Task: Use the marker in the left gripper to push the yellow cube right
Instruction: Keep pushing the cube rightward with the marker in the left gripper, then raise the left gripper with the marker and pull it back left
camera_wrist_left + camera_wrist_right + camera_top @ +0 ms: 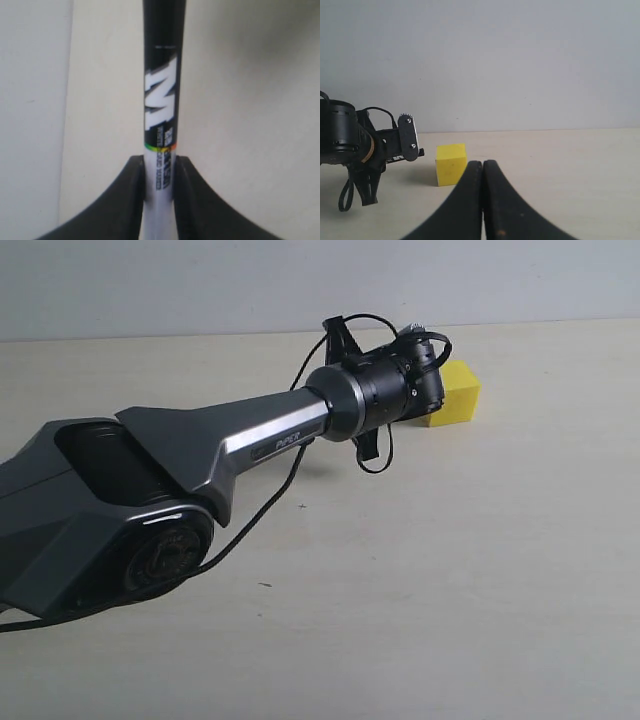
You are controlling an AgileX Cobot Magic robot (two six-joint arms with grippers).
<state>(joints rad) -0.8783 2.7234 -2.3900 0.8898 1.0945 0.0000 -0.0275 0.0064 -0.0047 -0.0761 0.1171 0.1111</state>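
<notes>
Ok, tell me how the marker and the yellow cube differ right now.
The marker is slim, black and white with print; the yellow cube is blocky and plain. The marker is clamped in the left gripper; the yellow cube sits on the table, in no gripper. They share nothing plain.

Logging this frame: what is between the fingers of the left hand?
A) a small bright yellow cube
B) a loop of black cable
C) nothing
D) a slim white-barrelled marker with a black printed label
D: the left wrist view shows the slim white-barrelled marker clamped between the black fingers of the left hand, while the small bright yellow cube sits on the pale tabletop.
</notes>
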